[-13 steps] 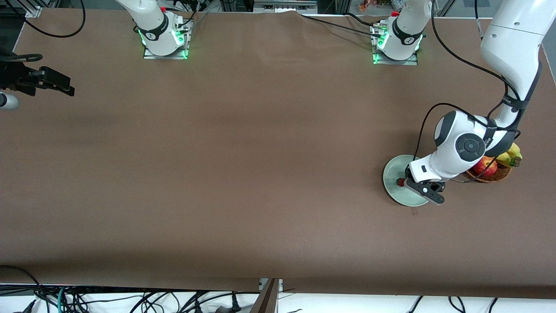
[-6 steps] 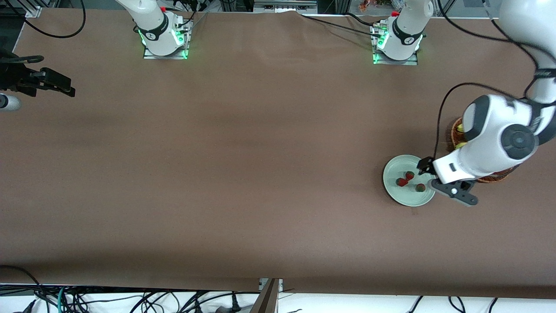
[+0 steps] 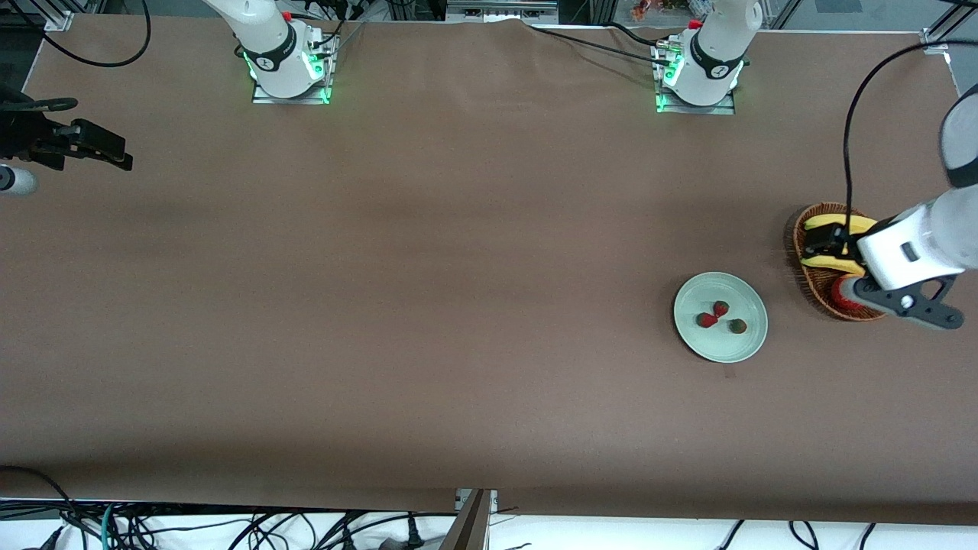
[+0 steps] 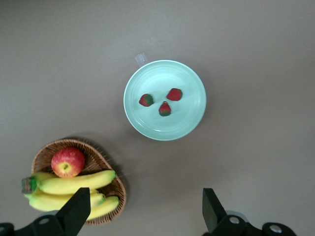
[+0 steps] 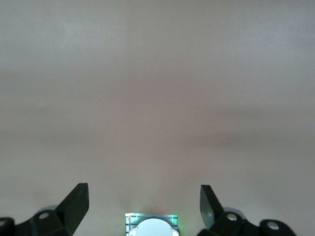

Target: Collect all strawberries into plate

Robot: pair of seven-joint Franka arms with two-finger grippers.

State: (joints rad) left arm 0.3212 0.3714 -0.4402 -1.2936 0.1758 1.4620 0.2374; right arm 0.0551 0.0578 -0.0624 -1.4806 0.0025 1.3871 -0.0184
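While three strawberries (image 3: 720, 316) on the plate (image 3: 752, 342) — both tools agape, empty.

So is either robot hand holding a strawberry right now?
No, nothing is held. The left gripper is open over the basket; the right gripper waits open. All three strawberries lie on the plate.

Table (image 3: 428, 305): plain brown. Plate (image 3: 752, 340): pale mint green, unpatterned. Strawberries (image 4: 165, 108): red with green caps; one shows mostly dark green. Basket (image 4: 98, 157): brown woven wicker. Apple (image 4: 68, 162): red with yellow patch. Bananas (image 4: 74, 183): yellow, dark stem ends. Arms: white; gripper fingers: black.
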